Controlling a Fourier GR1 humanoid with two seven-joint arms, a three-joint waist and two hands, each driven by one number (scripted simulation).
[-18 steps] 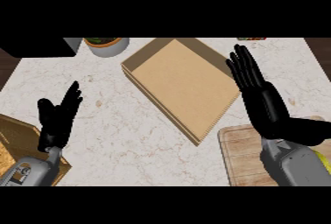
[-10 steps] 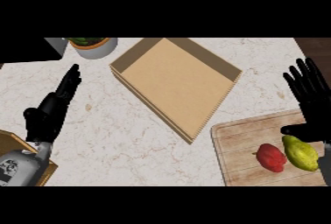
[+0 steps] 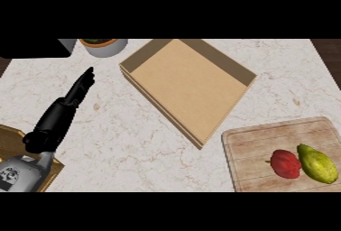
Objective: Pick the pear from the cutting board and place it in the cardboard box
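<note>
Yellow-green and oval, the pear [image 3: 317, 163] lies on the cutting board [image 3: 256, 145] at the lower right of the head view, with its long axis tilted and its narrower end toward the top of the view. A red fruit [image 3: 286, 163] lies on the same board directly to the pear's left; the two appear to touch, though the contact line is hard to confirm from this angle. No hand is on or near either fruit.

The cutting board is pale wood with a raised rim and rounded corners. Its upper left corner sits just beside the lower corner of the cardboard box [image 3: 234, 70]. The box is wide and shallow, turned diagonally on the marble counter [image 3: 133, 144], with low walls visible along its upper edges and a bare tan floor.

The left hand [image 3: 78, 90] shows at the left of the view, well apart from the box and the board. Its fingers are straight and held together, pointing toward the upper edge of the view; it grasps nothing. The right hand does not appear in the view.

A pale round pot [image 3: 104, 46] stands at the upper edge, near the box's top left corner. A wooden object [image 3: 12, 137] shows at the lower left edge, partly behind the left forearm.
</note>
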